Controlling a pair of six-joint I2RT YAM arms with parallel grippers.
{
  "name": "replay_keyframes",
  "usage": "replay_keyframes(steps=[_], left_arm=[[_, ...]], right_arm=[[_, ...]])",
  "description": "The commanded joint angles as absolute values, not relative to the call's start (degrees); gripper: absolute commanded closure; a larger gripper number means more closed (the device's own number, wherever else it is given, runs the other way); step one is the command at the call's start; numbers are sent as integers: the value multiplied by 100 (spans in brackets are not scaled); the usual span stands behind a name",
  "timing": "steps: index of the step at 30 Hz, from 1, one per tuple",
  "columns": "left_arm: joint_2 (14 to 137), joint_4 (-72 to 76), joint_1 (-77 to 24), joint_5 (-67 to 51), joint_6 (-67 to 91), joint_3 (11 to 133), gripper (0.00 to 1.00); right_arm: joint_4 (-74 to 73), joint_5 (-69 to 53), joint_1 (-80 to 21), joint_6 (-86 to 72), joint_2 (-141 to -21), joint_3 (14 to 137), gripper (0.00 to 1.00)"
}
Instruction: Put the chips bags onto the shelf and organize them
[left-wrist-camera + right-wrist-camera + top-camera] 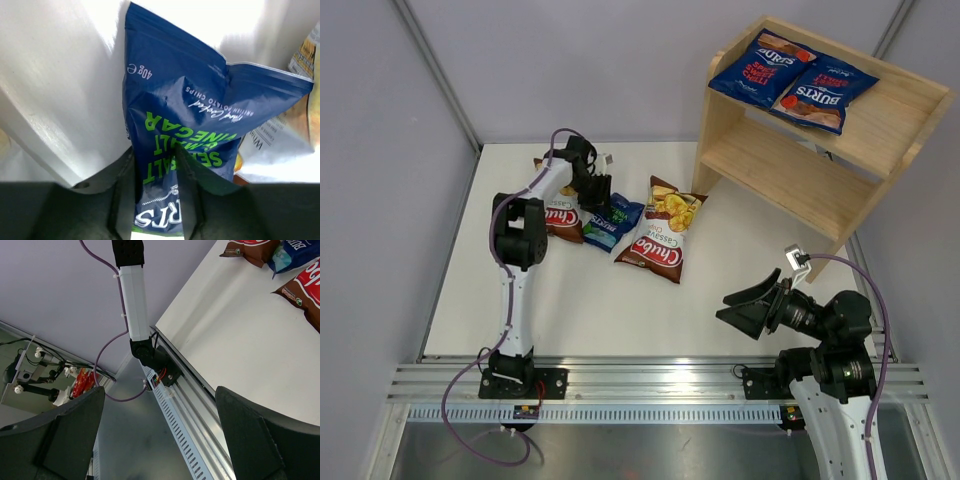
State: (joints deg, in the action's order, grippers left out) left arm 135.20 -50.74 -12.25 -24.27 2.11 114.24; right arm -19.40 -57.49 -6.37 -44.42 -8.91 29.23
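Observation:
The wooden shelf (pixel 790 170) stands at the back right. Two dark blue chips bags (pixel 760 68) (pixel 823 92) with red accents lie side by side on its top tier. On the white table, a small blue bag with green lettering (pixel 617 222) (pixel 175 100) lies between two brown-and-white bags (pixel 560 212) (pixel 663 232). My left gripper (pixel 600 195) (pixel 156 150) is down on the green-lettered bag, with its fingers closing on the bag's middle, by its side edge. The left arm partly covers the left brown bag. My right gripper (pixel 740 308) (pixel 160 390) hangs wide open near the front right and holds nothing.
An aluminium rail (pixel 640 385) (pixel 200 405) runs along the near edge and carries both arm bases. Grey walls close in the table on the left and at the back. The shelf's lower tier is bare wood. A purple cable (pixel 107 362) hangs off the left arm.

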Motion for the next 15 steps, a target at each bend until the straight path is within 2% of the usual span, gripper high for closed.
replay_keyframes(steps=[1, 2, 3, 5, 7, 12, 15], left_arm=[[13212, -4635, -1169, -2628, 674, 11199, 65], [13106, -4467, -1160, -2654, 851, 10901, 69], [12730, -3891, -1125, -2707, 1627, 10394, 99], [12386, -3395, -1125, -2646, 1861, 10197, 100], [12025, -2555, -1125, -2645, 2553, 9477, 100], [10277, -1030, -1230, -2032, 4101, 7616, 100], [9339, -467, -1414, -1609, 4638, 7077, 100]], right_arm=[[-1714, -5660, -624, -4491, -976, 3015, 0], [-1679, -5651, -624, -4500, -1010, 2962, 0], [-1444, -5634, -633, -4631, -1089, 2831, 1], [-1372, -5634, -624, -4684, -1159, 2717, 1], [-1135, -5625, -624, -4807, -1248, 2620, 2], [-722, -5511, -624, -4878, -1722, 2444, 2], [-301, -5423, -642, -4974, -2108, 2338, 2]])
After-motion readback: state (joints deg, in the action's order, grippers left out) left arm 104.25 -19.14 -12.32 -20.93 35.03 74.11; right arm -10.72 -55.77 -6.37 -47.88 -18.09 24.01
